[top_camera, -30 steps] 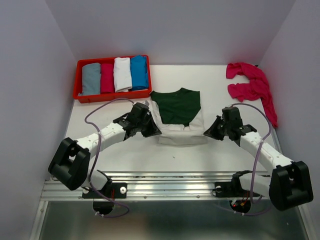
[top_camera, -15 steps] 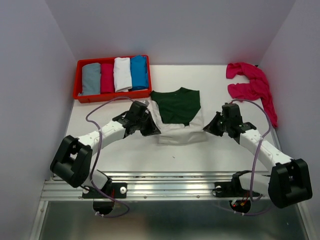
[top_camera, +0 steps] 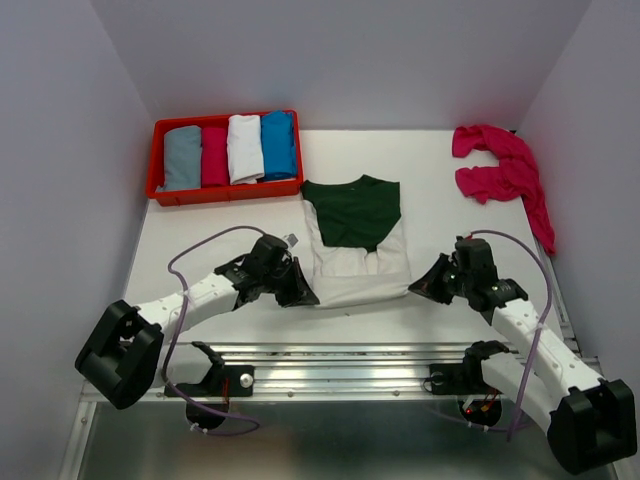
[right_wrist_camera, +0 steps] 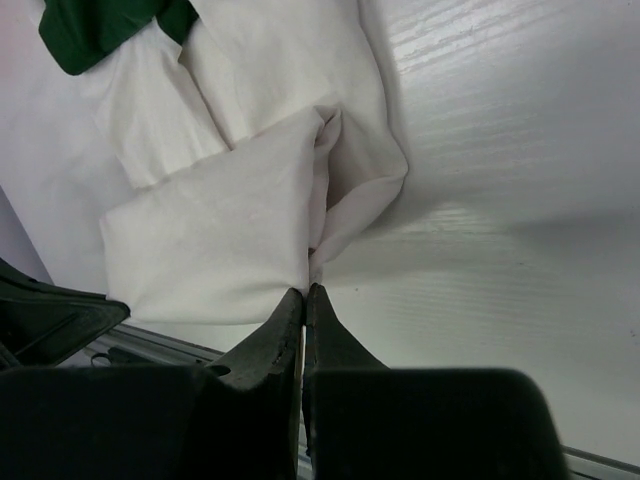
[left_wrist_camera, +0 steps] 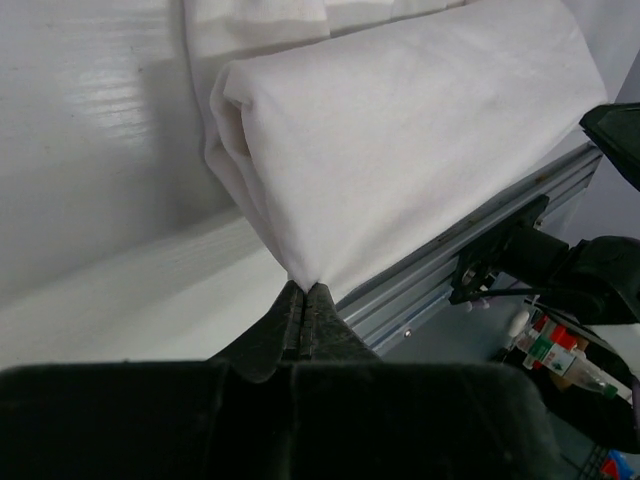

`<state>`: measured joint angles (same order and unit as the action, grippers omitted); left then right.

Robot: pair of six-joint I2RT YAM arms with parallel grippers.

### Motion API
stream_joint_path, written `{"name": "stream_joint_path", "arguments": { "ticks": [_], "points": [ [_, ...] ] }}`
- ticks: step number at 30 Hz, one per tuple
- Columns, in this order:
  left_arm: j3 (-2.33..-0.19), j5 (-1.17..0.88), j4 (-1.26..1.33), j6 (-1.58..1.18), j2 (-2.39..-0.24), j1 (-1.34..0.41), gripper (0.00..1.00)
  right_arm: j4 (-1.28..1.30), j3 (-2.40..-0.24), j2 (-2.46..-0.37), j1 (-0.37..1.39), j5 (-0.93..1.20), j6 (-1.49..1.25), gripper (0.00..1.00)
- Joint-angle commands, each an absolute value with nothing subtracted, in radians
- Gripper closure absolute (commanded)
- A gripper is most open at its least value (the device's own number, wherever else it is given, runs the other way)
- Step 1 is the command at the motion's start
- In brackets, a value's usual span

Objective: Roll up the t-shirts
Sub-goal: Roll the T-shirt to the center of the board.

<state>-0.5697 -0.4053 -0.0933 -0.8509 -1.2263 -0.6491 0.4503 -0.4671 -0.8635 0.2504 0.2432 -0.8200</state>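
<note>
The white t-shirt with dark green sleeves lies folded in the table's middle, green part at the far end. My left gripper is shut on its near left corner. My right gripper is shut on its near right corner. The white cloth stretches between them near the table's front edge, with a folded layer showing in the right wrist view. Magenta-pink t-shirts lie crumpled at the far right.
A red tray at the far left holds several rolled shirts: grey, magenta, white, blue. The metal rail runs along the near table edge, also seen in the left wrist view. Walls close both sides.
Both grippers have pulled back toward the near edge, dragging the white shirt's lower end with them. The shirt now lies longer toward the front.
</note>
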Motion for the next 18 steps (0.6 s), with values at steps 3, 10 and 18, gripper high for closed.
{"name": "stream_joint_path", "arguments": {
  "ticks": [3, 10, 18],
  "points": [
    [-0.545, -0.425, -0.074, -0.867, -1.184, -0.658, 1.00, 0.477, -0.460, -0.816, 0.253, 0.261, -0.838, 0.99],
    [-0.572, -0.422, -0.075, -0.861, -1.169, -0.660, 1.00, 0.488, -0.469, -0.784, 0.253, 0.250, -0.841, 0.99],
    [-0.679, -0.400, -0.086, -0.824, -1.296, -0.655, 1.00, 0.410, -0.520, -0.867, 0.253, 0.209, -0.828, 0.99]
  ]
}}
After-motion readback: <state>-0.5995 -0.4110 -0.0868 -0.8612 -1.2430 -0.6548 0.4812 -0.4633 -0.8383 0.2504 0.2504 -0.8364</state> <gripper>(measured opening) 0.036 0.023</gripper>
